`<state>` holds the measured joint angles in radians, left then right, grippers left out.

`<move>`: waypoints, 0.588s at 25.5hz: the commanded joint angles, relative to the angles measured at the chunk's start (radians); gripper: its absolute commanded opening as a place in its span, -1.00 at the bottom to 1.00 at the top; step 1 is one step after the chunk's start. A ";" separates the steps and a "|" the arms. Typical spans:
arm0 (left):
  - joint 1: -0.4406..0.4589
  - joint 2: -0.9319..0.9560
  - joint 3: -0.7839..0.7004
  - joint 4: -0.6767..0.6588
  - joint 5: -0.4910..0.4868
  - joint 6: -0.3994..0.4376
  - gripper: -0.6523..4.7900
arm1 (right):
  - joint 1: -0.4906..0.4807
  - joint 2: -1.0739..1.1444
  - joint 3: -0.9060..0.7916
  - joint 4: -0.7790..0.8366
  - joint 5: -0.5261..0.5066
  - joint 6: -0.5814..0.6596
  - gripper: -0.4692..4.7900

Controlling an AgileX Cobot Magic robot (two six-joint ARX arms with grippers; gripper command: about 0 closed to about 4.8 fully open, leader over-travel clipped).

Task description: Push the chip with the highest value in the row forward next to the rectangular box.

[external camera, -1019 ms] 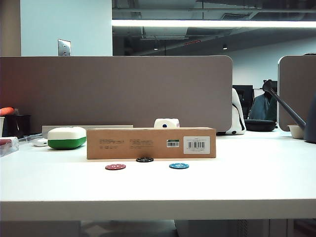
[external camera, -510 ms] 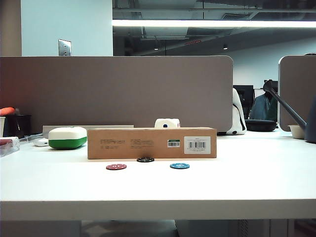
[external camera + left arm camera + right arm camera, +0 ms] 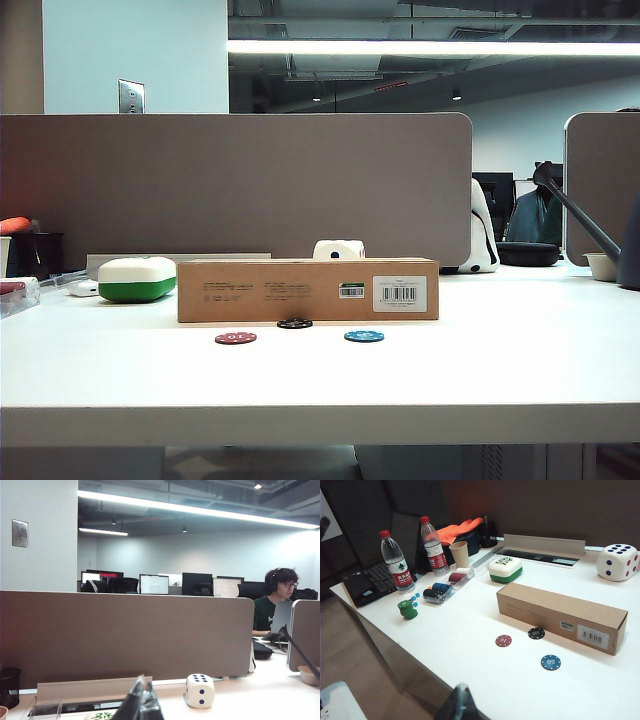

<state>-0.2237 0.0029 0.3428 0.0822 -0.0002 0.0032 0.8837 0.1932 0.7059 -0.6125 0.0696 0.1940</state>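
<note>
The black chip [image 3: 536, 633], marked 100, is seen just beside the box [image 3: 561, 615], ahead of the red chip [image 3: 503, 640] and blue chip [image 3: 550, 662]; contact cannot be judged. The right gripper [image 3: 461, 700] is held high and well back, the chip lying far ahead of it. The left gripper [image 3: 141, 703] is raised, facing the partition. Both are shut and empty. The right arm is judged nearer.

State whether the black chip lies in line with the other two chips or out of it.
Out of line: the black chip sits forward beside the rectangular box, ahead of the red chip and blue chip.
</note>
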 commanded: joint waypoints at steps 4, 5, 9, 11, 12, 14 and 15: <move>0.017 0.000 0.003 -0.090 -0.002 0.034 -0.78 | -0.002 0.001 0.002 0.010 0.003 0.004 -0.84; 0.027 0.000 0.001 -0.142 -0.009 0.042 -0.78 | -0.002 0.001 0.002 0.010 0.003 0.004 -0.84; 0.063 0.000 -0.079 -0.222 -0.024 0.030 -0.78 | -0.002 0.001 0.002 0.010 0.003 0.004 -0.84; 0.078 0.000 -0.147 -0.169 -0.021 -0.007 -0.78 | -0.002 0.001 0.002 0.010 0.003 0.004 -0.84; 0.085 0.000 -0.180 -0.138 -0.021 -0.034 -0.78 | -0.002 0.001 0.002 0.010 0.003 0.004 -0.84; 0.098 0.000 -0.248 -0.078 -0.022 -0.103 -0.78 | -0.001 0.001 0.002 0.010 0.003 0.004 -0.84; 0.103 0.000 -0.300 -0.032 -0.022 -0.161 -0.78 | -0.002 0.001 0.002 0.010 0.003 0.004 -0.84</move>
<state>-0.1200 0.0032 0.0608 -0.0162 -0.0238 -0.0929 0.8837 0.1932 0.7059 -0.6125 0.0696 0.1940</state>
